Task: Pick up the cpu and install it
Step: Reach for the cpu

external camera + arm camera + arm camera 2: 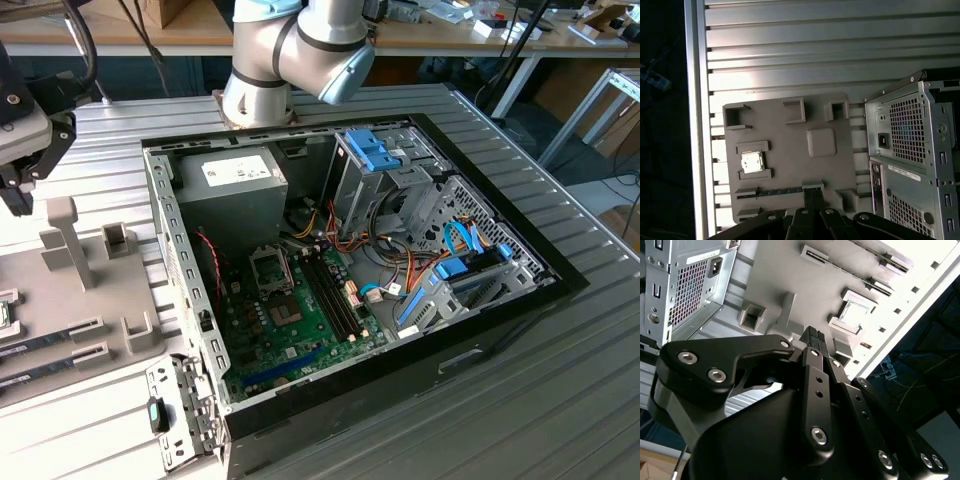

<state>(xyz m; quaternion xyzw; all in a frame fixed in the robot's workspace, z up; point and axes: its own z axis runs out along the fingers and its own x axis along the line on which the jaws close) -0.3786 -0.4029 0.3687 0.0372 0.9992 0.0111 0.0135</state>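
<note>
Universal Robots arm, cpu pick-up: the gripper (813, 336) hangs above a grey parts tray (785, 155). Its black fingertips (809, 335) appear pressed together with nothing between them, clear of the tray's surface. The cpu (751, 162) lies flat, silvery top up, in a square nest on that tray, apart from the gripper and untouched. Raised lips (752, 146) guard two opposite sides of the nest, while the other two sides look open. A memory stick (780, 191) rests in a narrow slot just beside the nest, on the side nearer the gripper. The tray sits on a ribbed metal table (790, 50), to the exterior view's left of the open computer case (172, 230). Inside the case, a dark socket (270, 268) on the green motherboard (300, 345) lies near the power supply (230, 190). The step in hand looks like the reach for the chip, with pick-up and install both undone. Done well, it calls for jaws spread wider than the chip before any descent. They should be centred squarely over it and turned so the pads meet the open sides, not the lips. A straight drop and a light, level pinch on the thin rim would suit, since a tilted chip could jam in its nest.
</note>
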